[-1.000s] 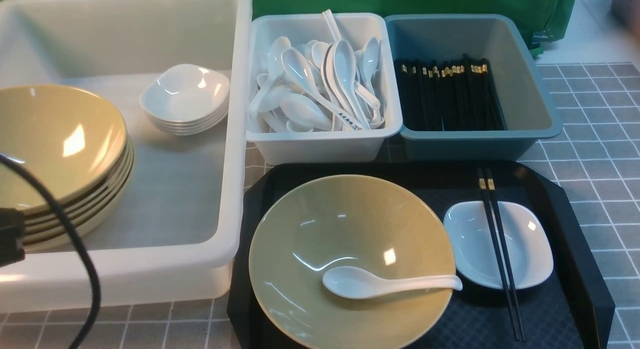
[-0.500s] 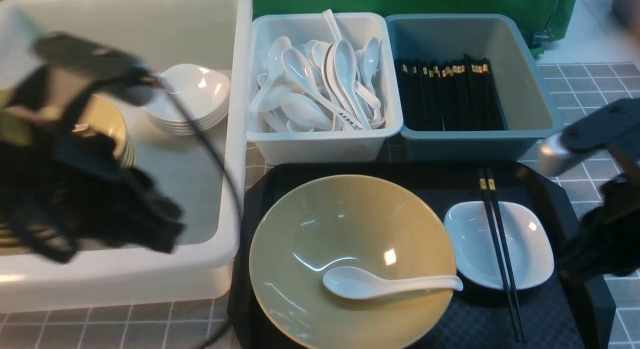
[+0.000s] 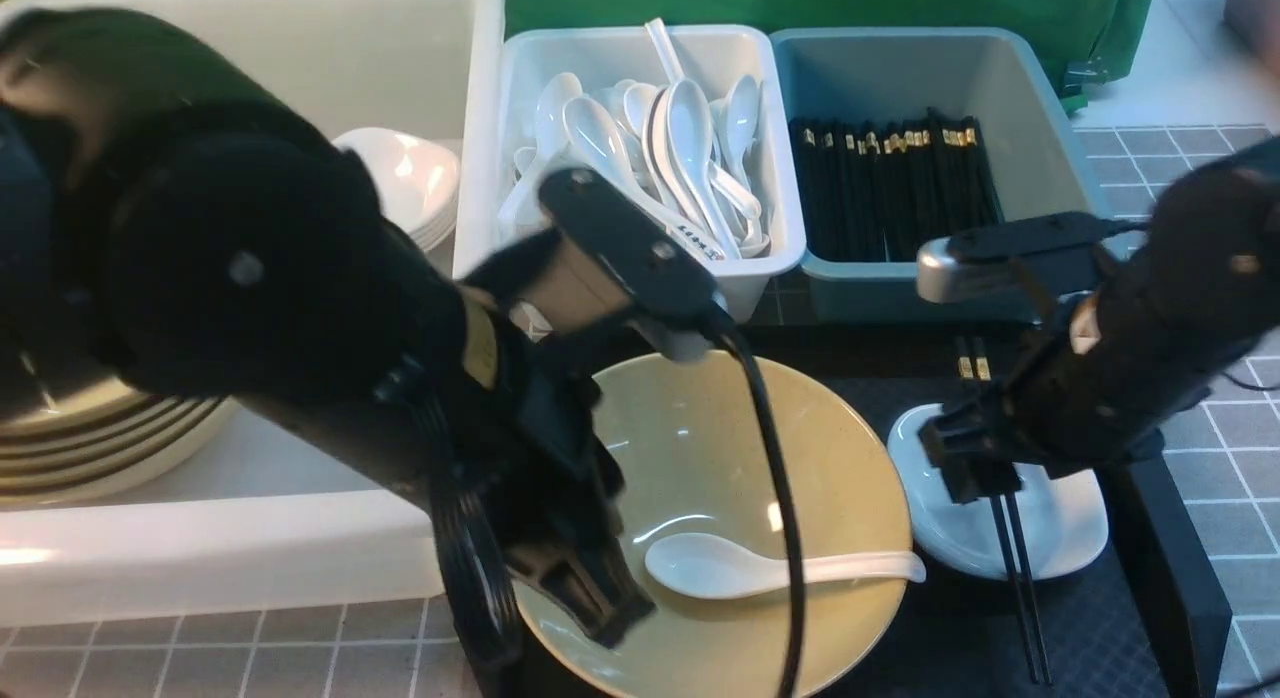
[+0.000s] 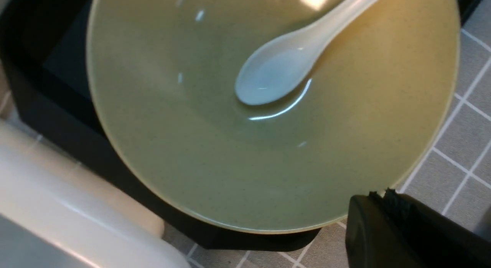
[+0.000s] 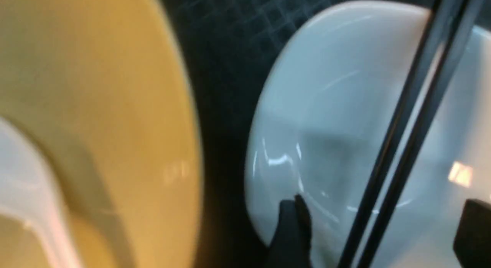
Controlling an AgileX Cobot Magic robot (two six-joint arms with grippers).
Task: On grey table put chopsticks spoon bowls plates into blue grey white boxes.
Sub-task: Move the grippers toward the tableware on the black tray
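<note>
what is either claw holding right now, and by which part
Nothing is held: the left claw is shut with nothing in it, and the right claw is open around the chopsticks, not gripping them.

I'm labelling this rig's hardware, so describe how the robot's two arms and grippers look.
Both arms are black with rounded joints. The left arm has a pale gold patch and a loose black cable; the right arm carries a silver-tipped camera bracket. Both grippers have dark, blocky fingers.
</note>
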